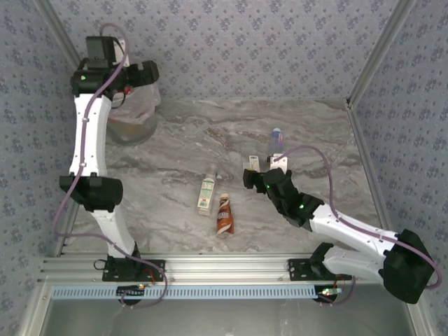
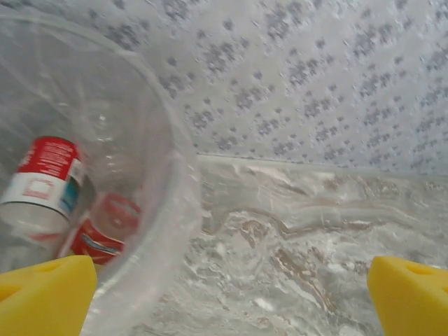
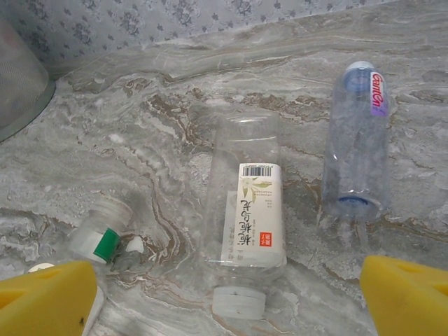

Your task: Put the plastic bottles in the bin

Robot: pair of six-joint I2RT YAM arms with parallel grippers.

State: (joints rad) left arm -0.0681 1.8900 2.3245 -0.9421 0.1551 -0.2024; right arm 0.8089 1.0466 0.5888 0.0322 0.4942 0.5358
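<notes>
Both grippers are spread wide and hold nothing. The left gripper (image 1: 135, 75) (image 2: 227, 301) hangs over the bin (image 1: 133, 124) (image 2: 178, 175), with red-labelled bottles (image 2: 45, 182) inside it. The right gripper (image 1: 266, 164) (image 3: 227, 301) hovers well away from the bin, over a white-labelled clear bottle (image 1: 207, 189) (image 3: 253, 217) on the marble table (image 1: 182, 140). Patterned walls (image 1: 245, 42) stand behind the bin.

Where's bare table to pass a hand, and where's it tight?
Bare: table between the bin and the labelled clear bottle; also the back strip along the wall. Crowded: from the brown-white bottle to the blue-capped bottle.
</notes>
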